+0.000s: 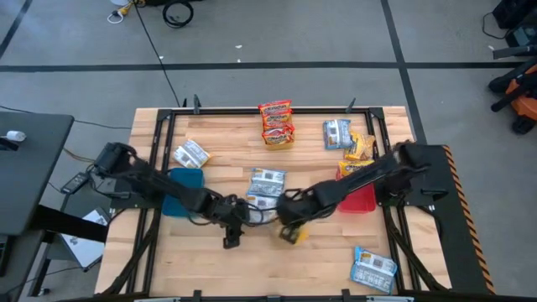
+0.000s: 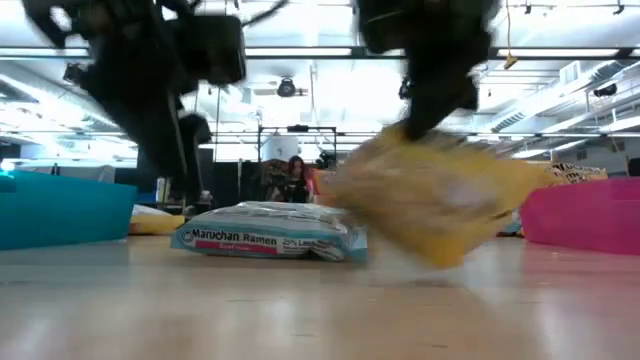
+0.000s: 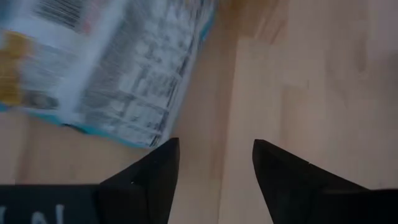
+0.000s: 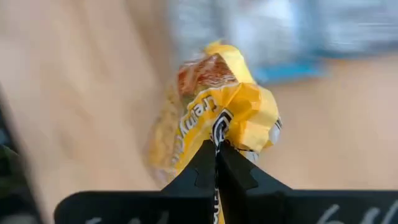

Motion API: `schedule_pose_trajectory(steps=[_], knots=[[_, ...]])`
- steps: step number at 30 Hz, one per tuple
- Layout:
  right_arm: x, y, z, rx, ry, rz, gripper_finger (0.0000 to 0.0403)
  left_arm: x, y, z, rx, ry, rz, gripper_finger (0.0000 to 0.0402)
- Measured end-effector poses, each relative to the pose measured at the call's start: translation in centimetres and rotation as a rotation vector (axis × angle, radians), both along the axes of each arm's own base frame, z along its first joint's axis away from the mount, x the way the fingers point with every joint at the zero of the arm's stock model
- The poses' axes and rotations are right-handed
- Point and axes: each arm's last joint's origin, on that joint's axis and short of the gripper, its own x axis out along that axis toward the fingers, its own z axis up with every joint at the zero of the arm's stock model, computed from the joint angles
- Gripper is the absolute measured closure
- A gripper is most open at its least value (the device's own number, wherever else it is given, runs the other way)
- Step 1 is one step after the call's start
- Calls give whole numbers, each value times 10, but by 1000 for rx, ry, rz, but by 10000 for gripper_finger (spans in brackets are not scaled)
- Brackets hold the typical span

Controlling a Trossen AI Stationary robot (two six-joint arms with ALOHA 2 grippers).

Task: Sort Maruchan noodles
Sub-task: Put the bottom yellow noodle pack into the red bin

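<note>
My right gripper (image 4: 216, 146) is shut on a yellow Maruchan noodle packet (image 1: 294, 236) near the middle of the table, toward the near edge. In the low view the packet (image 2: 440, 200) hangs blurred under the gripper. My left gripper (image 3: 216, 155) stands open just left of it over bare wood (image 1: 230, 242), with nothing between its fingers. A blue-and-white packet (image 1: 267, 186) lies flat on the table just beyond both grippers and shows in the low view (image 2: 270, 238) and the left wrist view (image 3: 106, 62). My right gripper pinches a crumpled edge of the yellow packet (image 4: 225, 127) between its two fingertips, coming from above and slanting down. The packet hangs below the fingers, tilted, and looks lifted off the table (image 2: 440, 255).
Three red packets (image 1: 276, 123) lie at the far edge. Blue (image 1: 337, 134) and yellow (image 1: 361, 147) packets lie far right, and one blue packet (image 1: 191, 154) far left. A blue bin (image 1: 183, 191) stands left, a red bin (image 1: 359, 200) right. Another blue packet (image 1: 372, 268) lies near right.
</note>
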Motion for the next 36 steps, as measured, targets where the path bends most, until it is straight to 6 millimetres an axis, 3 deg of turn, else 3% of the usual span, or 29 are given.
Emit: schedule_pose_trajectory(steps=[4,8,16,21,27,36], knots=[[-49,-13,40,-264,109,97,396,-11,8,27,-1,-59,63,194],[-84,-23,66,-472,158,188,396,-15,13,49,-5,-166,146,194],[-141,-36,84,-656,331,300,395,-13,16,64,-55,-298,323,194],[-165,-38,72,-631,365,401,395,-12,17,66,-76,-335,407,194],[-183,-39,35,-645,514,527,395,-10,17,69,-125,-369,483,194],[-178,-34,-10,-676,578,681,395,-9,17,69,-149,-375,497,194]])
